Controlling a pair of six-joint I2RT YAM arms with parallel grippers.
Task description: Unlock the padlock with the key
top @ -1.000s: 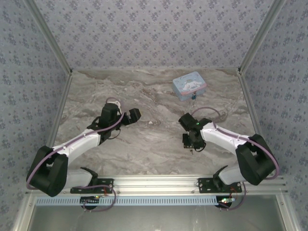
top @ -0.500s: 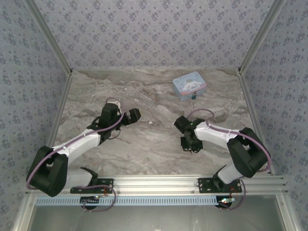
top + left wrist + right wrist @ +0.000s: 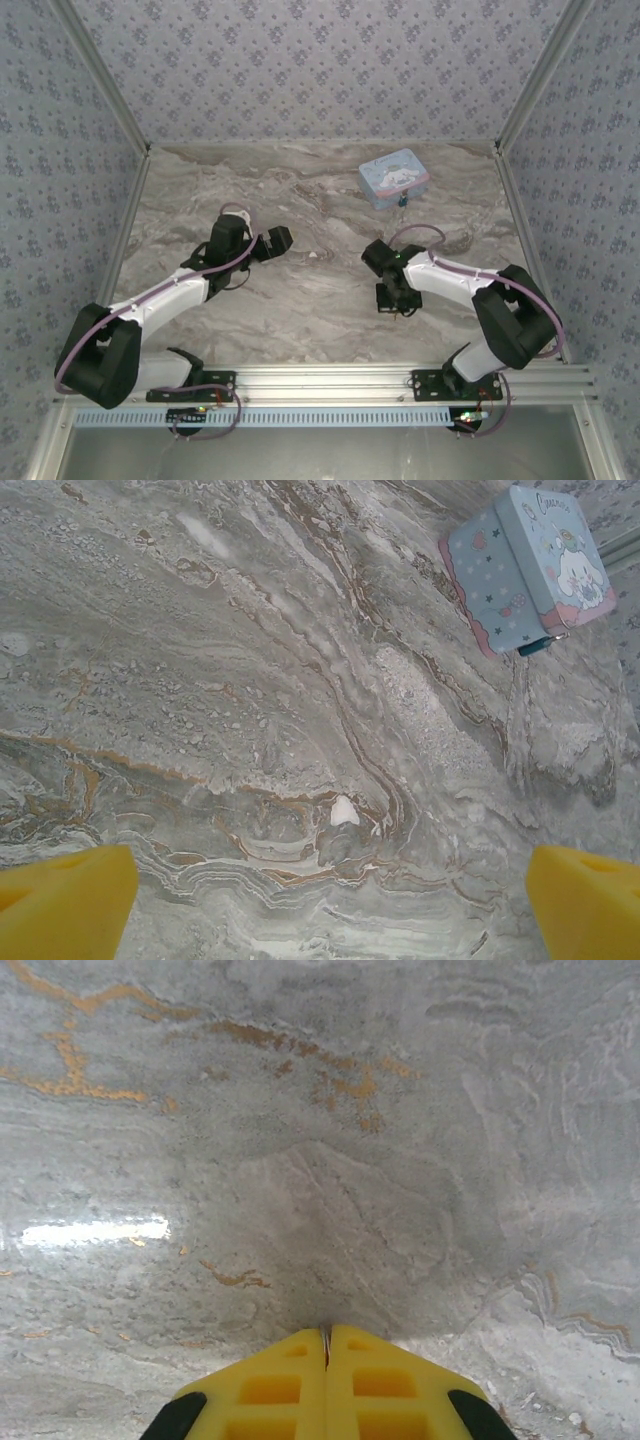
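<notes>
Padlock [image 3: 402, 201] well beyond right tool [image 3: 398, 307]

— What do you see on there apart from the job itself?
— I see a light blue cartoon-printed tin [image 3: 394, 178] near the far right corner of the marbled surface [image 3: 300, 310], lid shut.
— Anything else?
— A small white fleck [image 3: 344, 810] near the surface's middle, and flowered wallpaper [image 3: 320, 60] behind.

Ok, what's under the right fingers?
Bare marble table lies below the shut right fingers. A thin sliver shows in their seam; they cover the rest of it, so what it is cannot be told.
</notes>
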